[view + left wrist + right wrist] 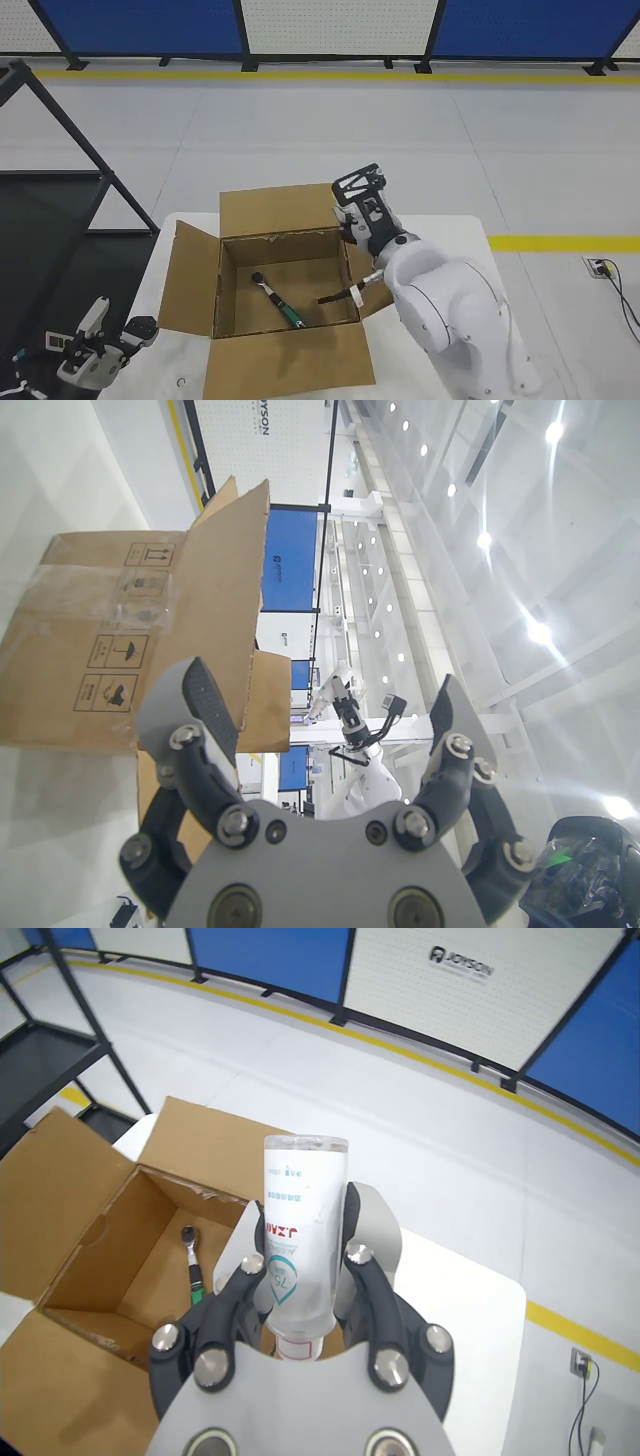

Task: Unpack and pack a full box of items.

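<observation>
The right gripper (305, 1223) was clamped on a clear bottle (305, 1178) with a white label, cap end toward the wrist, raised above the far right corner of the open cardboard box (75, 1188). A green-handled ratchet wrench (277, 298) lay on the box floor. The left gripper (325, 695) was released, its fingers spread and holding nothing, outside the box's left wall. The box stood on the white table (445, 235).

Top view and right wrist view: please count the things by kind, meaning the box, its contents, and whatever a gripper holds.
Cardboard box: 1
Ratchet wrench: 1, lying inside the box
Bottle: 1, held in the right gripper
Total: 3
</observation>
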